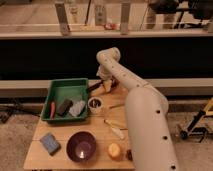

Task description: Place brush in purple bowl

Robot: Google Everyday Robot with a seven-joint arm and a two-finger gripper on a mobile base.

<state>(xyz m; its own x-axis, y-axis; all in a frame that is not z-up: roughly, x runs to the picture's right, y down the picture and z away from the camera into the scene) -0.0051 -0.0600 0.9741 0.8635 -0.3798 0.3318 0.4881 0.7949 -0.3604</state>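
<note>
The big white arm (142,110) comes up from the bottom right, bends at a round elbow high above the gripper, and then turns down toward the far side of the wooden table (100,131). The gripper (103,86) hangs low just to the right of the green tray, close to its back right corner. A dark, thin thing sticks out from it toward the tray. It may be the brush (95,87), but I cannot tell for sure, and I cannot tell if the gripper holds it.

The purple bowl (81,146) sits in front of the green tray, near the front edge of the table, well apart from the gripper. It is round and shiny, with a small bright spot inside.

Inside the green tray lie a red tool (52,109), a dark block (64,106) and a gray sponge (77,108). A small white cup (95,104) stands just to the right of the tray. A blue sponge (49,142) lies in front of the tray, to the left of the purple bowl. An orange round fruit (115,151) sits right of the bowl. A pale utensil (115,129) lies to the right of the tray, between the cup and the fruit.
</note>
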